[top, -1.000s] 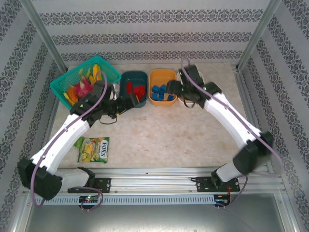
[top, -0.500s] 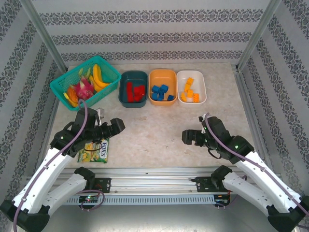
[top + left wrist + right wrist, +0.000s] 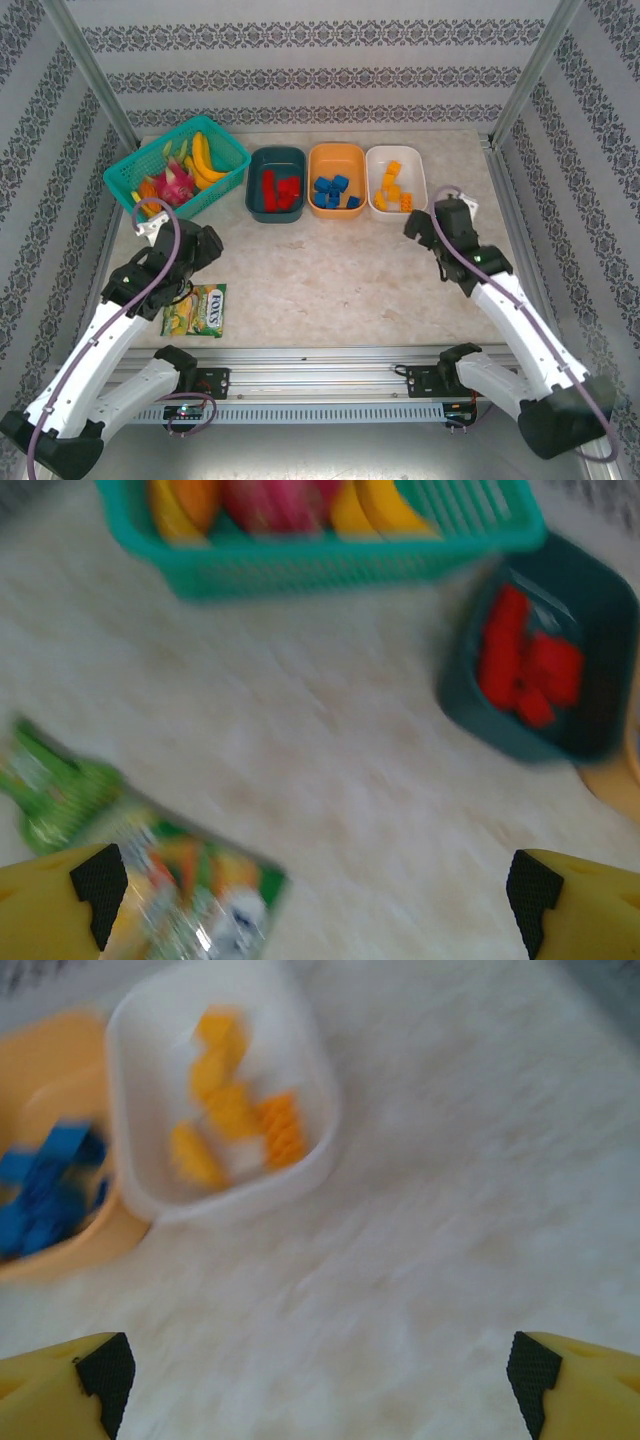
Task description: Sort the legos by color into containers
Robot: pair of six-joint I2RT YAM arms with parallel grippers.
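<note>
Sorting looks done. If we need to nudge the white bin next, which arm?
Right. The right fingers are open just short of the white bin; the left fingers, also open, sit far off near the green basket and teal bin.

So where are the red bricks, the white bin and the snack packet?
red bricks [image 3: 288, 190], top view, on a brick at the pile's right.
white bin [image 3: 398, 149], top view, on its far rim.
snack packet [image 3: 197, 309], top view, middle of its face.

blurred: snack packet [image 3: 185, 895] | edge-cut: orange bin [image 3: 95, 1248], green basket [image 3: 300, 565]
</note>
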